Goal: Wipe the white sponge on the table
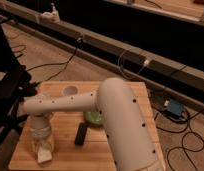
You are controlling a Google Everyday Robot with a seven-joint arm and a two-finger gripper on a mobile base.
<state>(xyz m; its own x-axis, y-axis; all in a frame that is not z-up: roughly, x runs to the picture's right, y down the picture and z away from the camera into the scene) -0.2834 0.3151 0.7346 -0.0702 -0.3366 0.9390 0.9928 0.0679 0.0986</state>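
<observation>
Pincer [42,150] stands at the tabletop's [120,89] near-left corner, pressed down over the white sponge [44,156] directly beneath it (grip state cannot be told).

The white sponge [44,154], a small off-white soft-edged block, is right at the tip of the downward-pointing gripper [42,145], near the table's front left corner and on the gripper's near side.
</observation>
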